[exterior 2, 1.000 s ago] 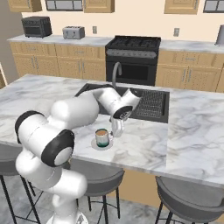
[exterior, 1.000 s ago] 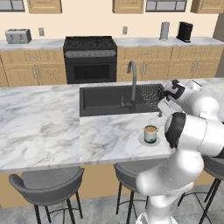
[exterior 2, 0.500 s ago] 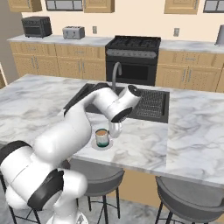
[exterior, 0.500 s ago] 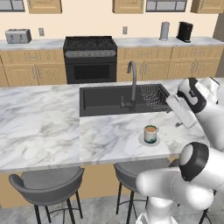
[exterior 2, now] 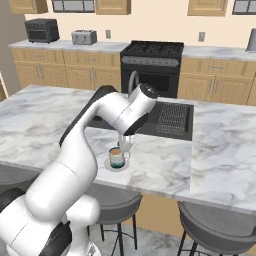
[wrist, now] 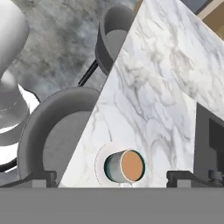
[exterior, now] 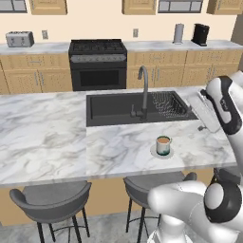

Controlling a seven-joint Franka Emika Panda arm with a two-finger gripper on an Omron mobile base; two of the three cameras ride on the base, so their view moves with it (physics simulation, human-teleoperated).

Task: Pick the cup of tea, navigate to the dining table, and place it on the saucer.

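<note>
Cup [exterior: 163,145] stood upright on the saucer [exterior: 154,152], brown tea showing at the top. Saucer lay flat on the worktop [exterior: 57,137], on the near strip between the sink [exterior: 114,107] and the front edge, in front of the sink's middle part. Drying rack [exterior: 168,104] sat in the sink's right end; faucet [exterior: 144,90] rose at the middle of the sink's near rim.

Gripper [exterior 2: 125,145] hung just above and behind the cup in the right base view, clear of it. Jaws stood wide, nothing between them. In the hand view both fingertips [wrist: 41,178] flanked the cup [wrist: 124,166] at a distance, well apart from its wall.

Three stools [exterior: 52,201] stood below the front edge, one almost under the saucer. Stove [exterior: 98,64] stood against the far wall, behind the sink.
</note>
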